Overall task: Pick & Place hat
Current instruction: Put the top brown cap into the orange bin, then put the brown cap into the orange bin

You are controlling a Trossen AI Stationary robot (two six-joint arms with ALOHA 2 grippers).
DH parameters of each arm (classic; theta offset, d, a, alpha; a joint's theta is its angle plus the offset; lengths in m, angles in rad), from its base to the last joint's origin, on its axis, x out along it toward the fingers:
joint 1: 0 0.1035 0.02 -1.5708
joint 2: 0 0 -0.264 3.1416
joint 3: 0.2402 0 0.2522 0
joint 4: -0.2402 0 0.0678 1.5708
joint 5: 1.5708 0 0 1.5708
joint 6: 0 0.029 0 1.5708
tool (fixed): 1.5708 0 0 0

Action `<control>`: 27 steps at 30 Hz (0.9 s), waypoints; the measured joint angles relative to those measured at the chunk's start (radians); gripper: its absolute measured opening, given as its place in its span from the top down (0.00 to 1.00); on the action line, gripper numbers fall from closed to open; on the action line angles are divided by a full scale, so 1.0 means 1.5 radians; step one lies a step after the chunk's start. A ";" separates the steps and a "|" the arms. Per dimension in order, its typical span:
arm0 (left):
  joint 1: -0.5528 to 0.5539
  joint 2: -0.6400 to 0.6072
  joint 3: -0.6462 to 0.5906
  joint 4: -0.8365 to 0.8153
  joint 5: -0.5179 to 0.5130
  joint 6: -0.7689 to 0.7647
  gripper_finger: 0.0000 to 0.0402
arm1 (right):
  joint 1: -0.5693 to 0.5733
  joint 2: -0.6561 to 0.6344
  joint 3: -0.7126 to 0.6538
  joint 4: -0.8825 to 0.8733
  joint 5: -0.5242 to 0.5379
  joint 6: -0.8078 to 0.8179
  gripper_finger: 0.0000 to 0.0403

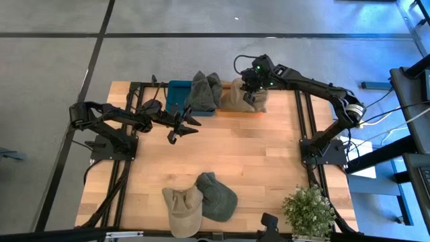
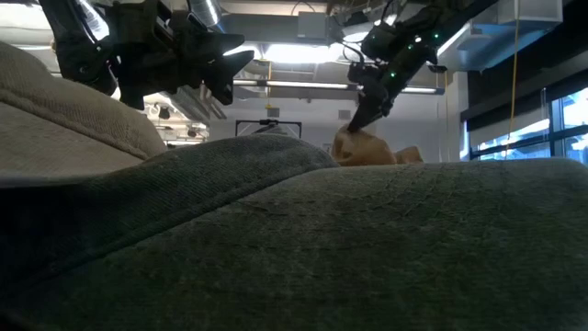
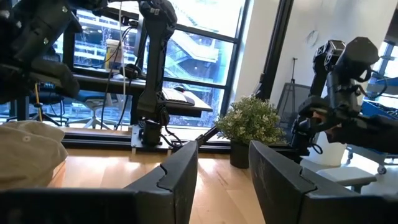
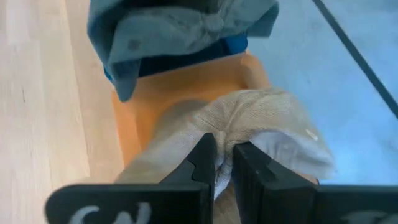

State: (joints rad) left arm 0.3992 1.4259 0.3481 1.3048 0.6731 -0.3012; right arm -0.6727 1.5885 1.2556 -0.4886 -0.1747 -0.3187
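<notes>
- Left gripper [image 1: 183, 128]: hangs over bare wood at mid-table, fingers parted, nothing between them.
- Blue tray [image 1: 176, 97]: far edge of the table, just beyond the left gripper; a grey-green hat [image 1: 202, 91] lies piled in it.
- Two spare hats, near edge: a beige cap [image 1: 181, 210] touching a green cap [image 1: 218, 197]; well apart from both arms.
- Orange tray [image 4: 155, 99]: just beside the blue tray, touching it or nearly so; holds the tan hat [image 1: 236, 94].
- Right gripper [image 1: 251, 89]: over the orange tray, fingers pinched tight on a fold of the tan hat's cloth.
- Handling, judged: the tan hat is soft, light and limp; it will sag and drag. A pinch on bunched crown fabric suits it; the brim, probably stiffer, is not clearly seen.
- Edges and room: the orange tray sits at the far table edge, so the cloth could snag on its wall. Wide bare wood lies toward mid-table.
- Potted plant [image 1: 309, 212]: near right corner, clear of the work.
</notes>
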 joint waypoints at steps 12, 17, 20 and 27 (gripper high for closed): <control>0.000 0.000 0.000 0.000 0.000 0.000 0.65 | 0.000 0.003 0.000 -0.028 0.191 -0.009 0.86; 0.000 0.000 0.000 0.000 0.000 0.000 0.65 | 0.000 0.003 0.000 -0.065 0.191 -0.039 0.75; 0.000 0.000 0.000 0.000 0.000 0.000 0.65 | 0.000 0.003 0.000 -0.074 0.192 -0.032 0.65; 0.000 0.000 0.000 0.000 0.000 0.000 0.65 | 0.001 -0.012 0.048 -0.084 0.251 0.007 0.51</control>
State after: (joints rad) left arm 0.3994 1.4261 0.3481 1.3048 0.6728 -0.3012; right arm -0.6706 1.5704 1.3271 -0.6143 0.2023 -0.3079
